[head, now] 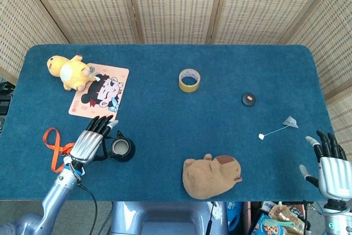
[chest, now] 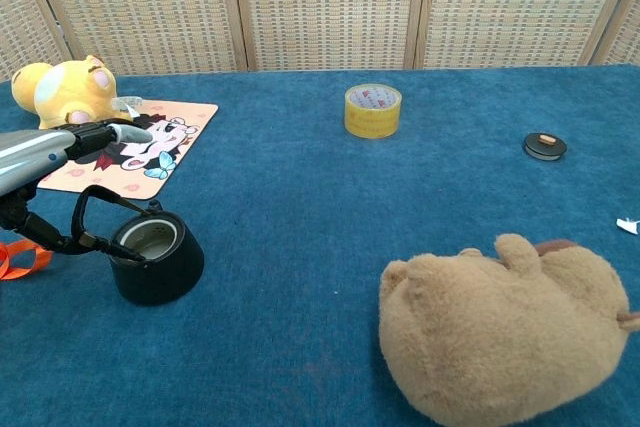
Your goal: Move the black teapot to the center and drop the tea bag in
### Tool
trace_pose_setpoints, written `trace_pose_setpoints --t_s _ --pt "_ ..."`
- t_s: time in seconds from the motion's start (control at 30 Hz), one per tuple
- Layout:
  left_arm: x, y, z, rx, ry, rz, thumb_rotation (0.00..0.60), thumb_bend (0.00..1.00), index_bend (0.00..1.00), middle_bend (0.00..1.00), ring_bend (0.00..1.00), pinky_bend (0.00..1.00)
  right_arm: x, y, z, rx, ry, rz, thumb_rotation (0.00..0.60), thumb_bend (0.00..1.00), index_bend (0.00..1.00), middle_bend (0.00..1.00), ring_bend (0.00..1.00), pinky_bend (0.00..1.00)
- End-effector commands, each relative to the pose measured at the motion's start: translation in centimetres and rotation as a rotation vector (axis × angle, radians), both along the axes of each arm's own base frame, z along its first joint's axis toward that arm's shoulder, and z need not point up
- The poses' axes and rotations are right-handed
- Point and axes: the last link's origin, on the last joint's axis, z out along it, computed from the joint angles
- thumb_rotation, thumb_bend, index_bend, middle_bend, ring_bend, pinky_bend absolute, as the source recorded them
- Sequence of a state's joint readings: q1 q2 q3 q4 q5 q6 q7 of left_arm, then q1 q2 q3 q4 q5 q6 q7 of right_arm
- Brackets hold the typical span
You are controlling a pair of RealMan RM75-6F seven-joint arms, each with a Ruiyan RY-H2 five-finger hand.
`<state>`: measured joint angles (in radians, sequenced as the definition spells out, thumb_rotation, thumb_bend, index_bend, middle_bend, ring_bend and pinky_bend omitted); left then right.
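Judged the main hazards, starting at the left. Noted an orange strap (head: 54, 146) lying just beside the left robot hand (head: 93, 144), near enough to snag on the wrist and trail along during a slide. Found the black teapot (head: 121, 148) at the front left of the counter (head: 165, 119), well apart from the centre, upright, lidless, with its handle (chest: 95, 212) turned toward the robot hand. Reckoned a shallow hold a risk: a thin hoop caught so lightly could slip free, or swing and tip the pot on the blue cloth. Marked the brown plush (head: 212, 176) near the front middle as a likely obstacle, liable to be nudged on a low path toward the centre. Placed the tea bag (head: 290, 121) far right, its string running to a small white tag (head: 261, 136); thought so light and flat a thing hard to pinch, and apt to dangle and miss the pot's narrow mouth.

Turned then to the hands. Saw the left robot hand laid over the handle, fingers (chest: 110, 134) stretched nearly straight and close together above the hoop, with a dark thumb-like part under it in the chest view, so took the handle as lying between them, not yet held. Could not tell how firm the contact was. Found the right robot hand (head: 330, 163) at the front right edge, fingers apart and upright, holding nothing, touching nothing, near the tea bag but clearly apart from it.
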<state>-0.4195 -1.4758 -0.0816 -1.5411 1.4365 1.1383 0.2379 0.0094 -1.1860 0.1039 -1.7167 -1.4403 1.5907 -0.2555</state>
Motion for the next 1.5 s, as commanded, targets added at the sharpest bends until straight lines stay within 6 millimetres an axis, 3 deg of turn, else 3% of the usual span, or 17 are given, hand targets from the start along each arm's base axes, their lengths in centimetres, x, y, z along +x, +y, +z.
trace_pose_setpoints --t_s 0.03,0.47,1.0,1.17,1.5 --pt "0.4 0.1 -0.2 -0.009 -0.006 -0.011 0.600 0.26 0.14 0.00 0.00 0.00 -0.1 0.0 0.0 0.001 -0.001 -0.003 0.600 0.38 0.26 0.18 0.05 0.23" --pt "1.5 0.6 -0.8 -0.027 0.003 -0.029 0.600 0.30 0.44 0.04 0.00 0.00 -0.2 0.1 0.1 -0.001 -0.002 -0.011 0.600 0.38 0.26 0.18 0.05 0.23" --pt "0.8 0.8 -0.5 -0.028 -0.005 0.011 0.600 0.60 0.62 0.08 0.00 0.00 -0.1 0.0 0.1 -0.004 0.000 -0.013 0.600 0.38 0.26 0.18 0.05 0.23" --pt "0.9 0.8 -0.3 -0.019 -0.013 0.005 0.600 0.62 0.70 0.12 0.00 0.00 0.0 0.0 0.2 -0.007 0.000 -0.014 0.600 0.38 0.26 0.19 0.05 0.23" --pt "2.2 1.9 0.6 0.005 -0.051 -0.026 0.600 0.62 0.71 0.12 0.00 0.00 -0.1 0.1 0.4 -0.013 -0.002 -0.018 0.600 0.38 0.26 0.19 0.05 0.23"
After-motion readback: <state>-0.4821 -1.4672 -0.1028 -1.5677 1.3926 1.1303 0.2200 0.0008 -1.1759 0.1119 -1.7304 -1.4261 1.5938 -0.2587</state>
